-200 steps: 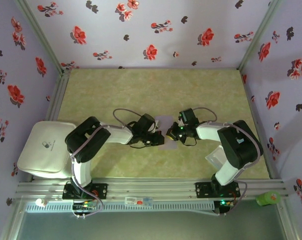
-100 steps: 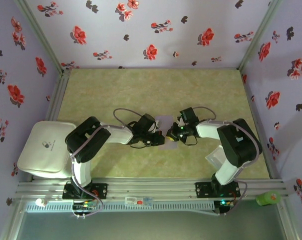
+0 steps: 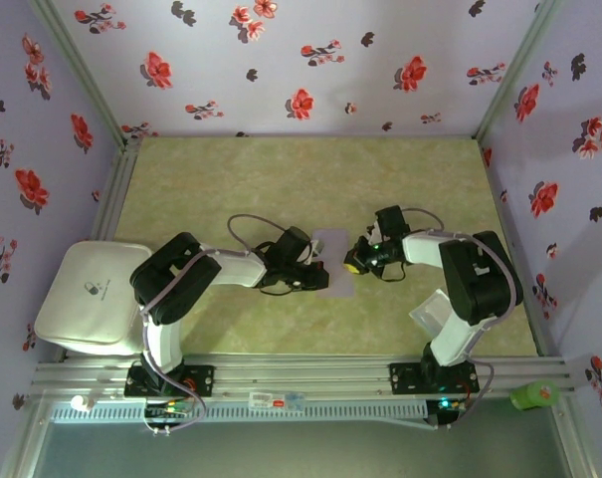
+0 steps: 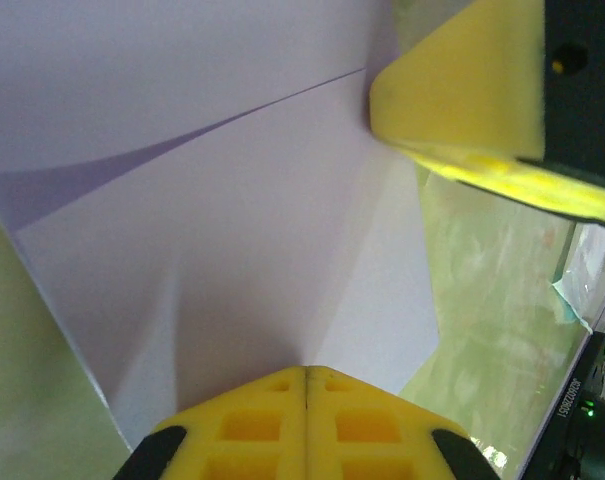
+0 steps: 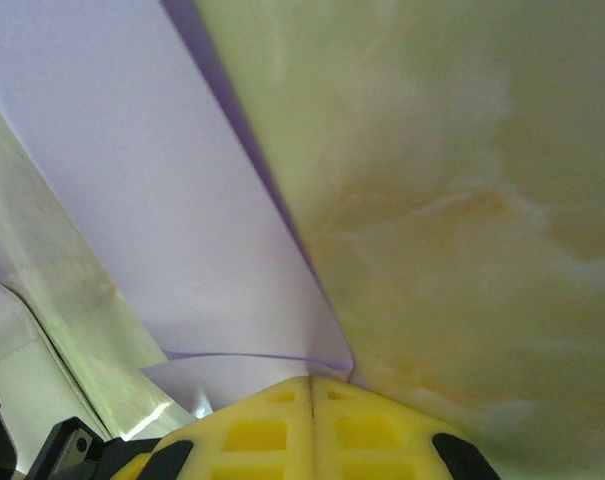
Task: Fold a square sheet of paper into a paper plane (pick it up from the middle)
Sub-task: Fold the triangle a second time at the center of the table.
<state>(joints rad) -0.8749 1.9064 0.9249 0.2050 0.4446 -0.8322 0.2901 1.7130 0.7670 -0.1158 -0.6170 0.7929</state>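
Observation:
The square sheet of paper (image 3: 334, 249), pale lavender and partly folded, lies on the green table (image 3: 281, 179) between both grippers. My left gripper (image 3: 316, 271) is shut on its near-left edge. In the left wrist view the paper (image 4: 232, 230) fans out from my shut fingertips (image 4: 304, 372) and a diagonal crease crosses it. The right gripper's yellow finger (image 4: 462, 100) touches its right edge. My right gripper (image 3: 356, 264) is shut but empty at the paper's right edge. In the right wrist view a folded flap of paper (image 5: 182, 200) runs up to its closed tips (image 5: 310, 382).
A white padded case (image 3: 87, 294) sits at the table's left edge. A whitish translucent plastic square (image 3: 432, 311) lies near the right arm's base. A green object (image 3: 534, 395) rests on the front rail at the right. Floral walls close in three sides.
My right gripper has shifted right and a little back, and more of the lavender sheet now shows between the grippers. The left gripper has stayed put.

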